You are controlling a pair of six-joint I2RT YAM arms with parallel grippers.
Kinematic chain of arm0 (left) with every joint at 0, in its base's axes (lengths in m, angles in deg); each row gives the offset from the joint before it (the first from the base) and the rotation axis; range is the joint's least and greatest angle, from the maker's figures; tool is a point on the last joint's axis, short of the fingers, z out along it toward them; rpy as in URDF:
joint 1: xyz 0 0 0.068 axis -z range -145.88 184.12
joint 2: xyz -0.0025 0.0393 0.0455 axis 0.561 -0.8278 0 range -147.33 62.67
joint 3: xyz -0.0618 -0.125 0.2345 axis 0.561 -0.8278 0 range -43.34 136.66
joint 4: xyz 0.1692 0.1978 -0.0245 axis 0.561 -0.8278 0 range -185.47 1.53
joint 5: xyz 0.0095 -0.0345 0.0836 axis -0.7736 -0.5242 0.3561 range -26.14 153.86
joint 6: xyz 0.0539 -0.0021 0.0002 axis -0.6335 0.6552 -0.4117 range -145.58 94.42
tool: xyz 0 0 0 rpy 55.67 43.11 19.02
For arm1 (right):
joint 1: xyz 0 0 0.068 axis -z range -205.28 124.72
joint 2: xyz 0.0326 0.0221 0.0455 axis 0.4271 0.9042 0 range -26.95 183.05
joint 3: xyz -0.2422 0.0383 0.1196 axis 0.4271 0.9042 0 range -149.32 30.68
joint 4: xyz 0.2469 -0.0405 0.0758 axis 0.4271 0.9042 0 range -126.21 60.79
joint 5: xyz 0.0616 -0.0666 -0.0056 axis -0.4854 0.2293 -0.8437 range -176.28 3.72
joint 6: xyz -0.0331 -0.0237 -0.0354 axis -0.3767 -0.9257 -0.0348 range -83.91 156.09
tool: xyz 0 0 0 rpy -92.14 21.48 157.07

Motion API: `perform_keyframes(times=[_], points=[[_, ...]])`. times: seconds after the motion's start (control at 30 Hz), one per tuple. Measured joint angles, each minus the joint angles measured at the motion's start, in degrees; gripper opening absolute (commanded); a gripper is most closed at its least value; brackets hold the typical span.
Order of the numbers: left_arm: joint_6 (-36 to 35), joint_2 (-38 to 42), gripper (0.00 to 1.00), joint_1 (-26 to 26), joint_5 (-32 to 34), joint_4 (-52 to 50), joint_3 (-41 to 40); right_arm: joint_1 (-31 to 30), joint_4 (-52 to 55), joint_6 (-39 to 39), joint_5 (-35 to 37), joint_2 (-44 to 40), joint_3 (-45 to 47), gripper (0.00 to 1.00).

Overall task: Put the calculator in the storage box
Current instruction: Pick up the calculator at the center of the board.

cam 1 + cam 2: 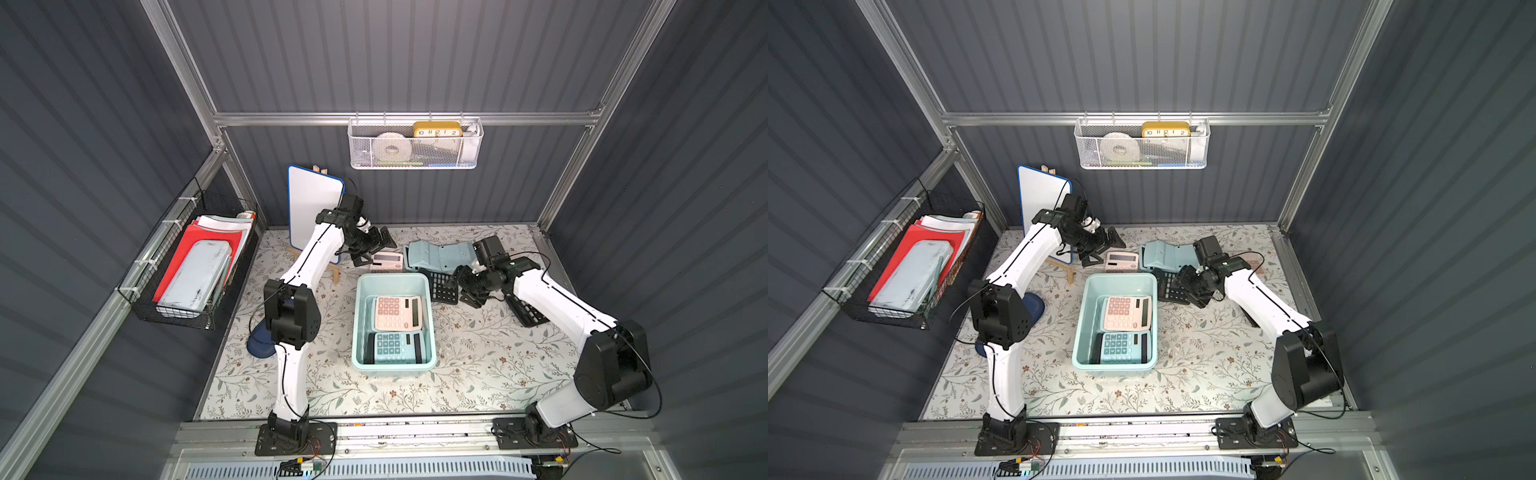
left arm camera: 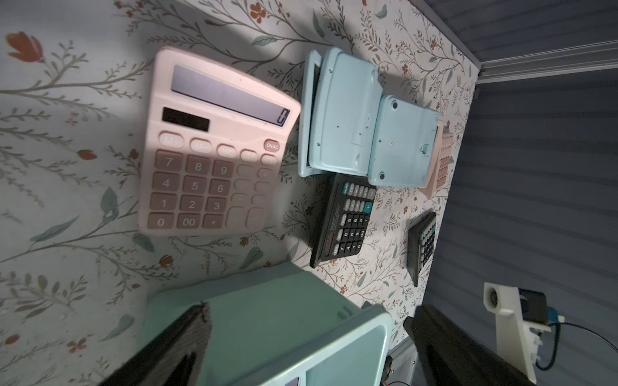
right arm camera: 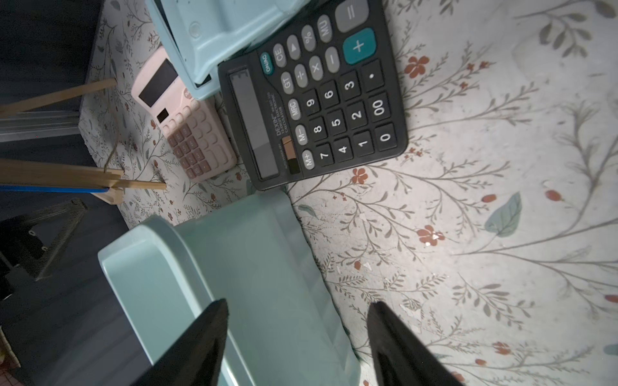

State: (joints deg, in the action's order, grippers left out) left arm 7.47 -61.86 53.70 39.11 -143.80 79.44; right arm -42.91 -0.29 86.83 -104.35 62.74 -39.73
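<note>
The black plastic calculator (image 3: 314,97) lies on the flowery table (image 3: 468,167) just beside the pale mint-green plastic storage box (image 1: 392,284), and my left gripper (image 2: 309,312) and right gripper (image 3: 297,310) are spread wide and empty, so I think the right one should grab it next.

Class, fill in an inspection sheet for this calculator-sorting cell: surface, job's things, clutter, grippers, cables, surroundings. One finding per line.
Surface: floral mat, flat, no spills seen.
Job's things: storage box mid-mat holds a pink calculator and a blue calculator; outside it lie a second pink calculator, a black calculator and two face-down blue calculators, among others.
Clutter: whiteboard easel; dark blue object near the mat's edge.
Grippers: left gripper open above the second pink calculator; right gripper open, empty, beside the box.
Cables: black cable loops loose off the right arm.
Surroundings: white mesh basket on the back rail; black wire basket on a side wall.
</note>
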Motion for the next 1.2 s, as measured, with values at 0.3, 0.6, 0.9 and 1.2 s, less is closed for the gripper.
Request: perform_keyframes(times=[0.3, 0.6, 0.9, 1.2], points=[[-0.72, -9.70, 0.91, 6.23, -1.62, 1.79, 5.70, 6.49, -6.80, 3.26, -4.42, 4.52, 4.83, 0.69], [-1.81, -13.31, 0.84, 9.29, 0.42, 1.77, 4.96, 6.78, -10.47, 3.17, -6.97, 13.27, 2.78, 0.69], [-2.01, -13.64, 0.72, 12.66, 2.84, 2.86, 4.22, 6.93, -11.15, 0.90, -7.45, 18.93, -1.22, 0.69], [-1.95, -17.88, 0.54, 13.99, 2.27, 2.67, 5.53, 7.67, -11.21, -1.55, -7.98, 21.57, -1.92, 0.69]])
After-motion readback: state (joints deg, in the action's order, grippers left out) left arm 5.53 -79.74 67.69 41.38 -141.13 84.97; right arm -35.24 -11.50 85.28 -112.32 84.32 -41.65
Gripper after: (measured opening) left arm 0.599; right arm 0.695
